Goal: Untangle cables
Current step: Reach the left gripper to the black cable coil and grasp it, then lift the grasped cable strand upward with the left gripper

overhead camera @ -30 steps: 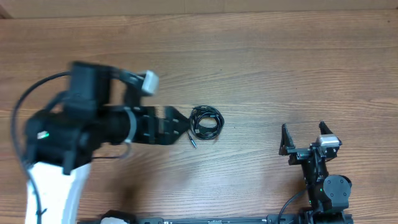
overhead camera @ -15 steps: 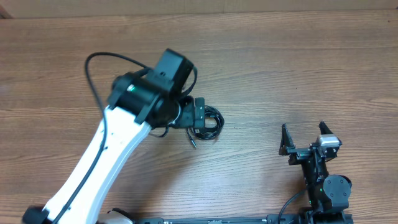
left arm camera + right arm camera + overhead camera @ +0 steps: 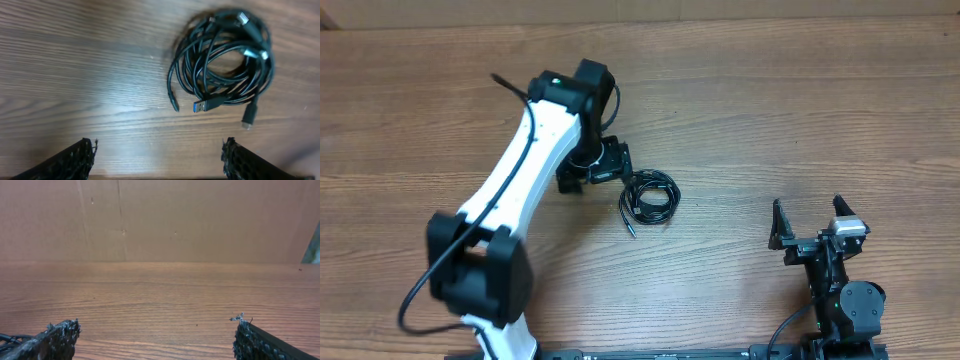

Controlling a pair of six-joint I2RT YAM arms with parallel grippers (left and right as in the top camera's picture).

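The cables (image 3: pixel 650 195) lie as one small coiled black bundle on the wooden table, a loose plug end trailing toward the front. In the left wrist view the bundle (image 3: pixel 222 62) shows a blue USB plug and other small plugs. My left gripper (image 3: pixel 595 170) hovers just left of the bundle, open and empty; its fingertips (image 3: pixel 157 157) frame bare wood below the coil. My right gripper (image 3: pixel 810 225) rests at the front right, open and empty, far from the cables. Its wrist view (image 3: pixel 155 335) shows table, the board wall and a bit of the cables at the lower left.
The wooden table (image 3: pixel 770 100) stretches around the bundle. A brown board wall (image 3: pixel 160 220) stands at the far edge. The left arm's white link (image 3: pixel 510 190) crosses the left part of the table.
The left arm has come down from high at the left to stretch out over the table. Its gripper now sits just left of the bundle. The cables and right arm have not moved.
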